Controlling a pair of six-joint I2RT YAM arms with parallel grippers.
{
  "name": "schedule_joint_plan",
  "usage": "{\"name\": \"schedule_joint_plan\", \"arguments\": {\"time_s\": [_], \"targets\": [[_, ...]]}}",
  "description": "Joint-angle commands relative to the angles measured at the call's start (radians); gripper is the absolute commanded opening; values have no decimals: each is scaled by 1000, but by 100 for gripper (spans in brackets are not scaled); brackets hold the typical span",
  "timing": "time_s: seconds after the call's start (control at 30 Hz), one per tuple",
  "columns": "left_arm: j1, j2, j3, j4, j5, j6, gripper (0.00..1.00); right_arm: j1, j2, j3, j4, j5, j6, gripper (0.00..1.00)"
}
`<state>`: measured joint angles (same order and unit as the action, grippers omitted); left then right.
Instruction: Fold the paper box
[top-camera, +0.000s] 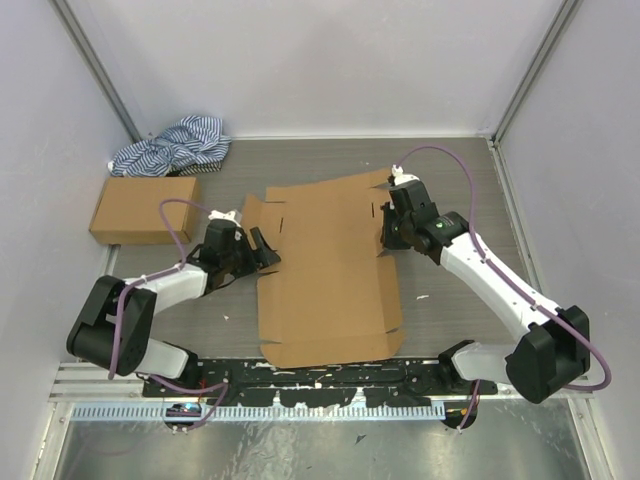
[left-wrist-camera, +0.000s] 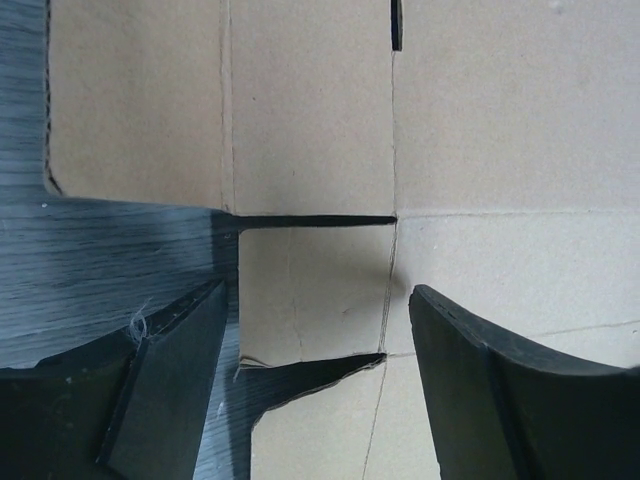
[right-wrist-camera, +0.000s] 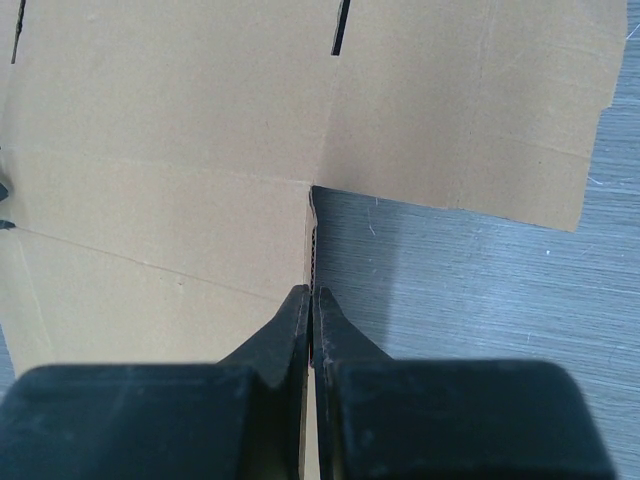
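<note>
So the paper box (top-camera: 325, 270) lies flat on the counter (top-camera: 300, 160) between both arms, long axis running away from them. The left end effector (top-camera: 265, 250) is spread wide either side of a little side tab (left-wrist-camera: 310, 290), gripping nothing. The right end effector (top-camera: 385, 235) is clenched at the box's right edge; can't tell if it's pinching cardboard.

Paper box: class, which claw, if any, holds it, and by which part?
The right claw pinches the paper box by a cut edge on its right side. The left claw stands open over a small tab, gripping nothing.
</note>
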<state>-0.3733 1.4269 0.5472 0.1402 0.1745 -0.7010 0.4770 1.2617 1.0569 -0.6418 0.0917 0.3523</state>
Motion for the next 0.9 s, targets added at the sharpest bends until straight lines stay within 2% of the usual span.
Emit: {"name": "schedule_joint_plan", "arguments": {"time_s": [0.0,0.2,0.53,0.6,0.87], "targets": [[0,-19,-49,116,67,-36,79,3,-48,44,14,0,16,1],[0,-42,-75,142,84,-68,69,-2,-51,46,14,2,18,1],[1,-149,-72,59,59,-78,51,-3,-16,25,25,11,25,1],[1,-150,-53,51,77,-78,51,-2,-8,13,34,8,28,1],[-3,0,33,36,145,-74,47,-3,42,-31,66,25,39,1]]}}
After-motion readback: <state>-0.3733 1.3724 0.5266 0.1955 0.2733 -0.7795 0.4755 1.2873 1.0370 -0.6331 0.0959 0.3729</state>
